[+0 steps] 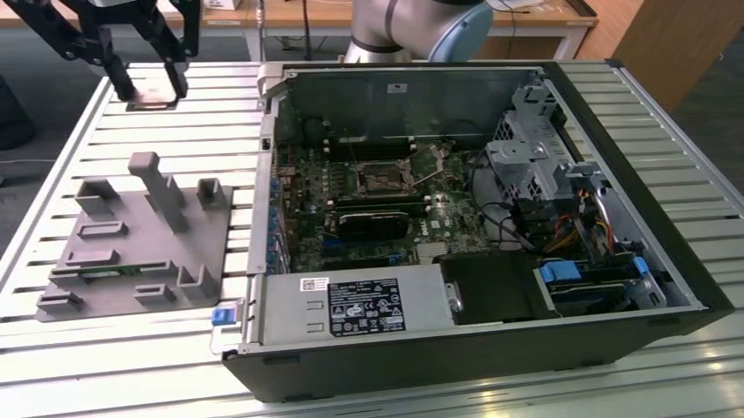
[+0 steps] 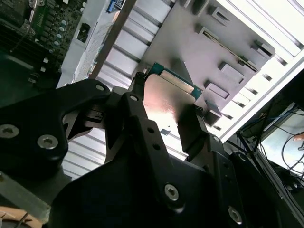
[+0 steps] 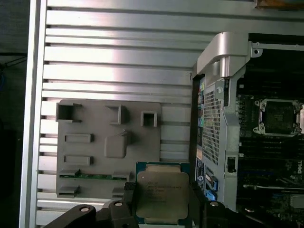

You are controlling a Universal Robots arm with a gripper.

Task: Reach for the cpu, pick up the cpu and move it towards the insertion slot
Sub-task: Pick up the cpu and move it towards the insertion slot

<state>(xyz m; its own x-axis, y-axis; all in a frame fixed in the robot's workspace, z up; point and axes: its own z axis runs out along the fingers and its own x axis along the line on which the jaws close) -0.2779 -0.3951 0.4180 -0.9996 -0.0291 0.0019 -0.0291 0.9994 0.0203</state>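
The black tool (image 1: 149,85) is closed on the cpu (image 3: 162,195), a finger against each side of it, at the far corner of the worktop (image 1: 465,392) on the exterior view's left. The worktop is pale ribbed metal slats. A grey fixture plate (image 1: 128,239) with blocks and posts lies beside the open computer case (image 1: 605,261), where the insertion slot (image 1: 381,179) sits on the motherboard, well apart from the cpu. Wooden desks (image 1: 326,13) stand behind
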